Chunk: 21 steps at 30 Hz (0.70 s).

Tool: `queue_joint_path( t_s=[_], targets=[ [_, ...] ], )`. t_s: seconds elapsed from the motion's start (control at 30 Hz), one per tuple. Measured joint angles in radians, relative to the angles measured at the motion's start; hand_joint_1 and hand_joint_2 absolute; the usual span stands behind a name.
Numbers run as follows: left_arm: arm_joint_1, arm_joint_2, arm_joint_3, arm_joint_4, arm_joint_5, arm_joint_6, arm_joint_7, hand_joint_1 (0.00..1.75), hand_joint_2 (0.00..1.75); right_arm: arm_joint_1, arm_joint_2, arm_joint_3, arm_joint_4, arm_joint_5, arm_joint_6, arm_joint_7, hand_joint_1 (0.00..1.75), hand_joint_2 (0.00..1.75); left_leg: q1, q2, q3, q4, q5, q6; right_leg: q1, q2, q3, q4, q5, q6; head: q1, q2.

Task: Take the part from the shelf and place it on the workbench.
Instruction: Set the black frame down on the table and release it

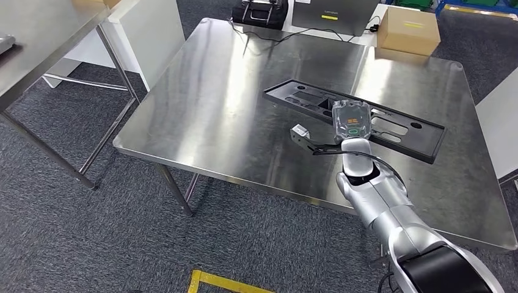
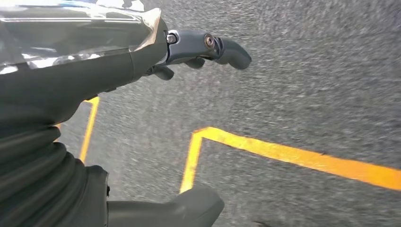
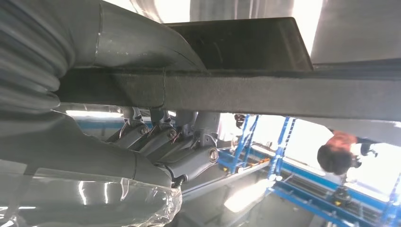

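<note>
Look right of the middle of the head view: your right robot hand (image 1: 351, 122) holds the long black part (image 1: 354, 118) by its near edge, thumb on one side and fingers on the other, so it stays up above the shiny table (image 1: 232, 110). Your left robot hand (image 2: 189, 52) hangs over the floor (image 2: 307, 94), fingers a little curled, holding nothing, because one hand is enough here.
</note>
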<state>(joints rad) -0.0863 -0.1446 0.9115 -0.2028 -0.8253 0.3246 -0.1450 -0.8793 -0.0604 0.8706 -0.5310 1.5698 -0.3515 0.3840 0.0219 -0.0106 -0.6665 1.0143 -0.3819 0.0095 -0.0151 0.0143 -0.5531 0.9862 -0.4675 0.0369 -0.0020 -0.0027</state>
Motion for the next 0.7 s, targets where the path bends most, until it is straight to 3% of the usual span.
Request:
queue_joint_path(
  t_s=[0.2,0.33,0.5,0.7],
  targets=[
    [-0.004,-0.002,0.084,-0.001,0.11,-0.029,-0.144,0.0,1.75,-0.001,0.023,0.009,0.015,0.0,-0.001,-0.001,1.75,1.75,-0.004,-0.01,-0.001,-0.001,-0.008,0.012,-0.002,-0.006,0.011,-0.022,-0.001,-0.001,0.001,0.0],
    [-0.004,0.0,0.111,-0.001,0.115,-0.051,-0.163,0.0,1.75,-0.001,0.035,0.013,0.025,0.0,-0.001,0.001,1.75,1.75,-0.007,-0.01,0.001,-0.001,-0.009,0.015,-0.002,-0.006,0.01,-0.024,-0.001,0.0,0.0,0.0],
    [-0.004,0.004,0.131,-0.001,0.116,-0.053,-0.173,0.0,1.75,0.0,0.041,0.014,0.041,0.0,-0.001,0.003,1.75,1.75,-0.007,-0.009,0.005,-0.001,-0.01,0.015,-0.002,-0.006,0.007,-0.023,-0.002,0.011,0.0,0.0],
    [-0.004,0.005,0.136,-0.001,0.116,-0.052,-0.173,0.0,1.75,0.0,0.041,0.014,0.045,0.0,-0.001,0.004,1.75,1.75,-0.006,-0.009,0.005,-0.001,-0.009,0.015,-0.002,-0.006,0.009,-0.022,-0.002,0.012,0.0,0.0]
  ],
)
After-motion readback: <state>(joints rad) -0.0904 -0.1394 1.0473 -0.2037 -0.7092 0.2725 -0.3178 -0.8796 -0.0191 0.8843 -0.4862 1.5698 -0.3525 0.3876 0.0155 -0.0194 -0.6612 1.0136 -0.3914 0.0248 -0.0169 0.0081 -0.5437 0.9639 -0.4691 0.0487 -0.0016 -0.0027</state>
